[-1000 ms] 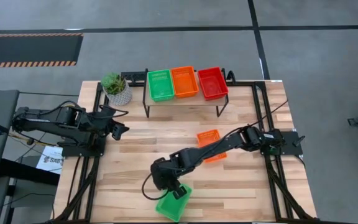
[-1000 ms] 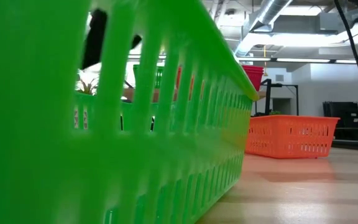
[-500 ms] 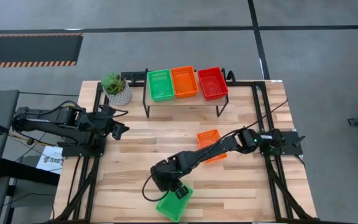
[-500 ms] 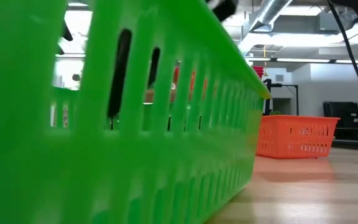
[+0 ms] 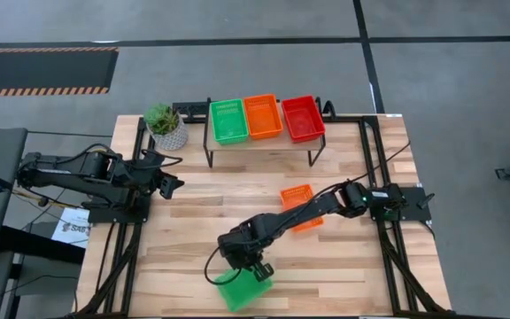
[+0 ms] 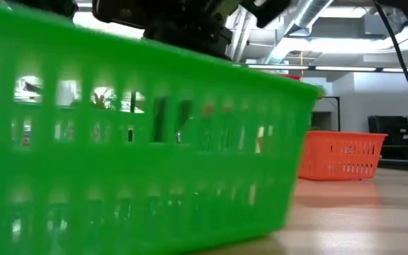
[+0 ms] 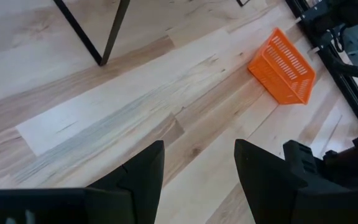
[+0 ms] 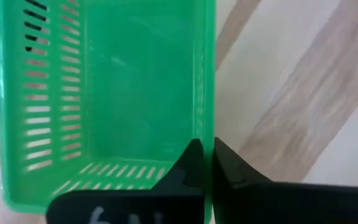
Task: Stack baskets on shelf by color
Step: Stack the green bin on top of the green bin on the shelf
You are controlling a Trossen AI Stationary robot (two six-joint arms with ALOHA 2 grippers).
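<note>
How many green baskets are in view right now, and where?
2: one green basket at the left end of the shelf, one at the table's near edge, held by the right gripper. Nested ones could be hidden.

R tool (image 5: 253, 269) is turning the green basket (image 5: 240, 290) w/ its grip on the rim, swinging it broadside along the worktop's front edge.

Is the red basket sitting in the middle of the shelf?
No, the red basket sits at the right end of the shelf, and the orange basket is in the middle.
</note>
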